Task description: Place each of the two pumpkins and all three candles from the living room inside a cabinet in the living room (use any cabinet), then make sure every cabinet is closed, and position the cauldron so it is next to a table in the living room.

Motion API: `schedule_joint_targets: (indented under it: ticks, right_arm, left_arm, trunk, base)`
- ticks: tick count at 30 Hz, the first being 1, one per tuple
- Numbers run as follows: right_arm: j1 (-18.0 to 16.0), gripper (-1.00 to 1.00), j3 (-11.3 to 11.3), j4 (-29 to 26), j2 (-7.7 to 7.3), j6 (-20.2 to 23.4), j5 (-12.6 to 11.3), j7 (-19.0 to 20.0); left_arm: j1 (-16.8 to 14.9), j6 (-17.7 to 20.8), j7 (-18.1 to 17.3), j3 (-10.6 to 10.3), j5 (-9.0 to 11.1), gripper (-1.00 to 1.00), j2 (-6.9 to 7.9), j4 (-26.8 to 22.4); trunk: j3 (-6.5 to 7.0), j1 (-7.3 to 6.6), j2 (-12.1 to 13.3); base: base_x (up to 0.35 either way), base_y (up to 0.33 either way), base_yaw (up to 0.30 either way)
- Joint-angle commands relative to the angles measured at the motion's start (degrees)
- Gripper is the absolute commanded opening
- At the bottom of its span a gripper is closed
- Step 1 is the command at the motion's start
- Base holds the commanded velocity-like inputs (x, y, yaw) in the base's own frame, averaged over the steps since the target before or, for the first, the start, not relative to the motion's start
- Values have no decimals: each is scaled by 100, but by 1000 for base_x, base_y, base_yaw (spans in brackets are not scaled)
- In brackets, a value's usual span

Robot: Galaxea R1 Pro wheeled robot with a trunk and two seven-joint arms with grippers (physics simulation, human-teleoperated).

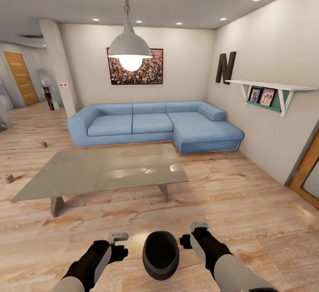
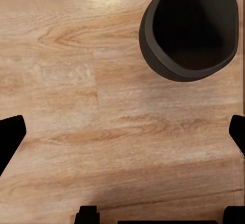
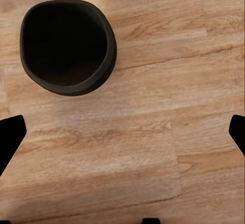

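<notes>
The black cauldron (image 1: pixel 160 250) stands upright and empty on the wood floor, between my two arms and a short way in front of the grey slab table (image 1: pixel 66 179). My left gripper (image 1: pixel 118 239) hangs open just left of it and my right gripper (image 1: pixel 199 227) open just right of it; neither touches it. The cauldron (image 2: pixel 191 30) lies off to one side of the open left gripper (image 2: pixel 122 137), and the cauldron (image 3: pixel 66 45) likewise lies beside the open right gripper (image 3: pixel 122 137). Two small brown stubs on the floor at far left look like candles (image 1: pixel 43 144) (image 1: pixel 9 178). Pumpkins and cabinet are out of view.
A blue corner sofa (image 1: pixel 150 123) stands behind the table against the back wall. A pendant lamp (image 1: pixel 130 48) hangs over the table. A wall shelf (image 1: pixel 270 89) juts from the right wall, and a wooden door (image 1: pixel 308 174) is at the far right.
</notes>
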Motion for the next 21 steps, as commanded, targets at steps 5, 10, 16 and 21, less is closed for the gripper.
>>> schedule_joint_targets:
  ticks: [5, 10, 16, 21]
  right_arm:
    - [-86, 100, 7, 299, 27, -238, -16, -14]
    - [-103, 100, 9, 362, 30, -346, -14, 11]
    - [-109, 100, 9, 346, 30, -376, -13, 20]
    - [-111, 100, 10, 332, 24, -430, -9, 30]
  left_arm:
    - [-4, -154, 46, 18, 48, 100, -141, 35]
    - [2, -521, 42, 0, 25, 100, -173, 484]
    - [-56, -544, 12, -20, 27, 100, -207, 226]
    - [-80, -626, -13, -27, 24, 100, -204, 194]
  trunk:
    - [-7, 0, -5]
    - [-7, 0, -5]
    - [-7, 0, -5]
    - [-7, 0, -5]
  base:
    - [0, 0, 0]
    - [0, 0, 0]
    - [0, 0, 0]
    - [0, 0, 0]
